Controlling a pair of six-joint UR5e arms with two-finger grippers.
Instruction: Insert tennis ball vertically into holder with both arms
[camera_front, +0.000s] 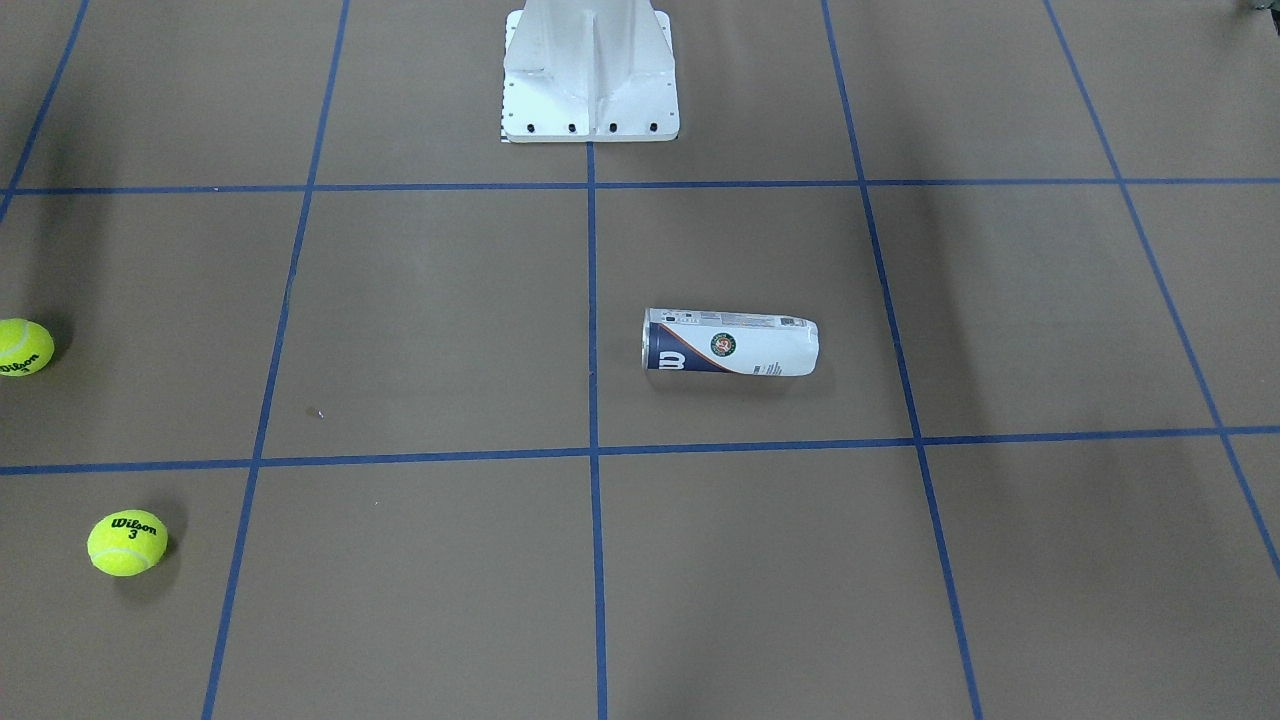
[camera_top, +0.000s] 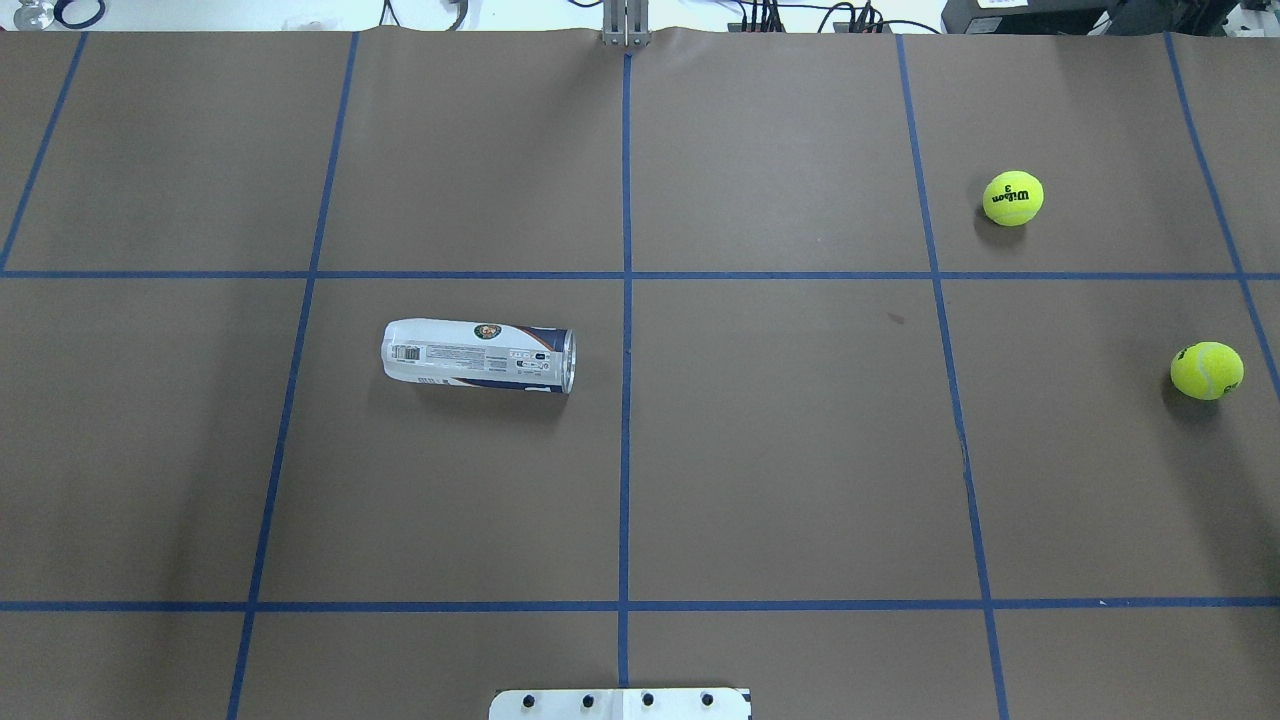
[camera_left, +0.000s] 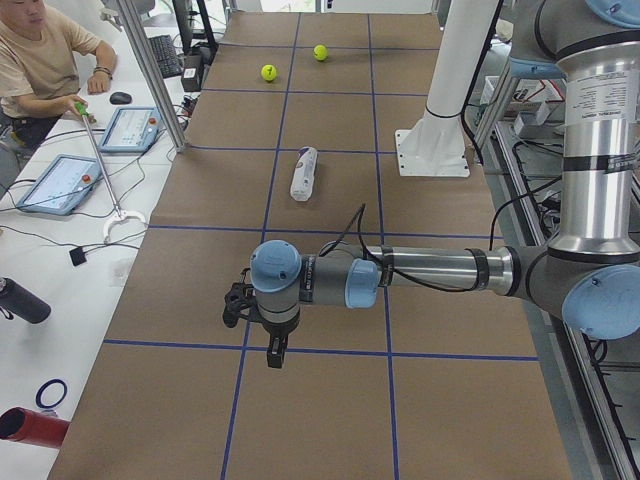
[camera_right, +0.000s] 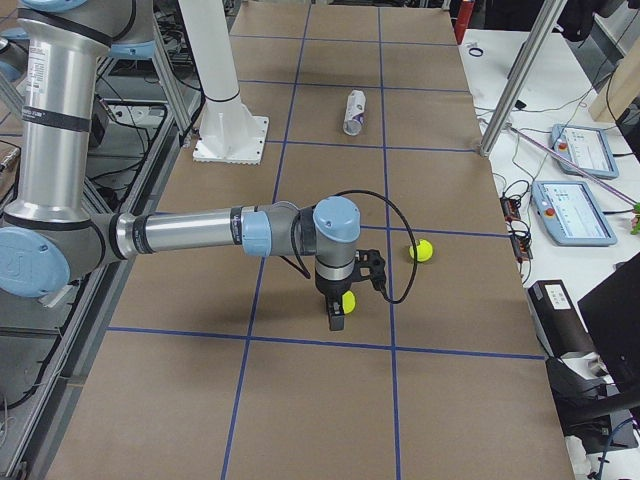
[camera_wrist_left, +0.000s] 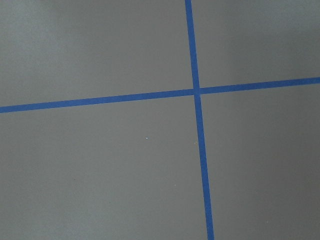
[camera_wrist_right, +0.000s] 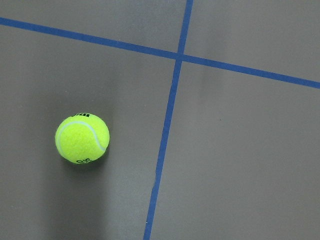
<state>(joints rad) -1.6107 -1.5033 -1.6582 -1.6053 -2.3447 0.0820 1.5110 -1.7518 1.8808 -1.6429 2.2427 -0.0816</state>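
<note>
The holder, a clear can with a white and navy label, lies on its side on the brown table, left of the centre line; it also shows in the front view. Two yellow tennis balls lie at the right. The right wrist view shows one ball below it. My left gripper hangs above the table's left end, far from the holder. My right gripper hangs by the nearer ball. I cannot tell whether either gripper is open or shut.
The white metal base stands at the robot's side of the table. Blue tape lines divide the brown surface into squares. A person sits at a side desk with tablets. Aluminium posts stand along the far edge.
</note>
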